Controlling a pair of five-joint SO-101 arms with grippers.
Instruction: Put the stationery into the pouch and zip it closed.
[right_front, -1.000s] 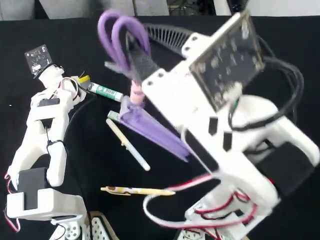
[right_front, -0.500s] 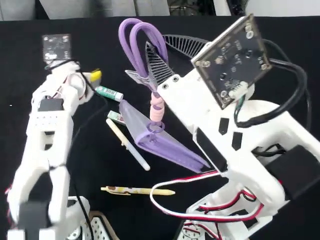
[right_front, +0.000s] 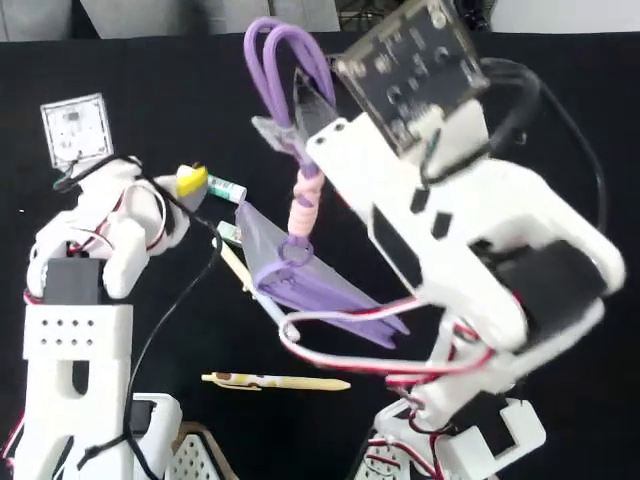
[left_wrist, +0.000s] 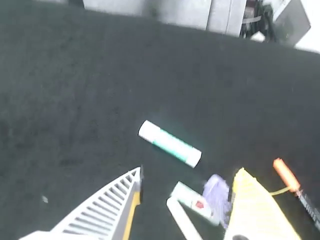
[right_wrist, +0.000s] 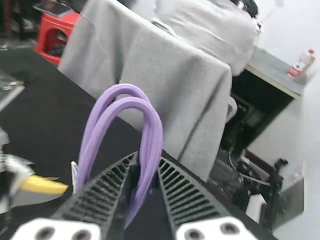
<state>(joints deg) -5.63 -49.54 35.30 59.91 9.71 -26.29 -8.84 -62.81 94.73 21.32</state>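
Above table (right_front: 150, 60) | right gripper (right_wrist: 147, 165) clamped on purple loop (right_wrist: 150, 125) of pouch (right_front: 310, 285) | left gripper (left_wrist: 189, 187) spread, near glue stick (left_wrist: 170, 144)

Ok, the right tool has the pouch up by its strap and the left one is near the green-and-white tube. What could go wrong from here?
1. The right tool pinches only the purple strap. The pouch dangles tilted on a pink coil, so it may swing or slip.
2. The pouch's low edge lies over the white pen, so moving the pouch may drag the pen.
3. The round tube lies ahead of the open left tool and may roll when nudged.
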